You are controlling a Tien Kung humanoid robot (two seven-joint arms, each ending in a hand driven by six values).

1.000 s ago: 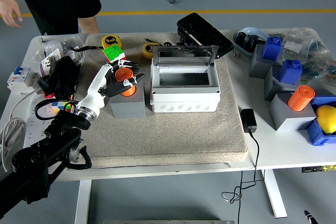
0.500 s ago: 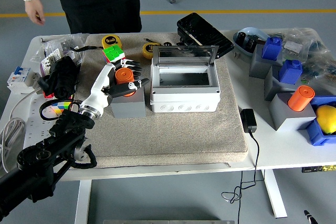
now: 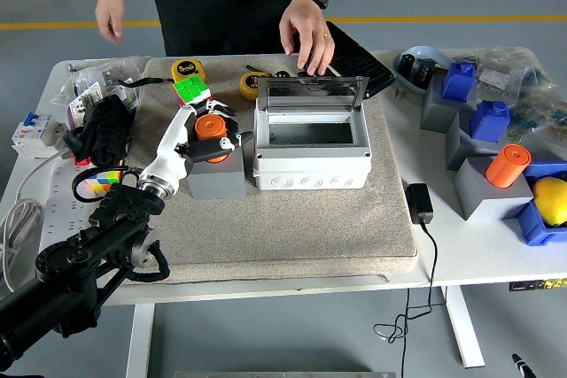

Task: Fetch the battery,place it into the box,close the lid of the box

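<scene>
L hand (image 3: 211,135) curled round orange battery (image 3: 211,127)

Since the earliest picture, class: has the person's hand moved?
Yes. The person's hand has come in from the far side and now reaches down behind the box's open lid.

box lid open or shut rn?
Open. The white box has its lid raised upright behind it, and the inside looks empty. The orange battery is outside, at the left robot hand.
</scene>
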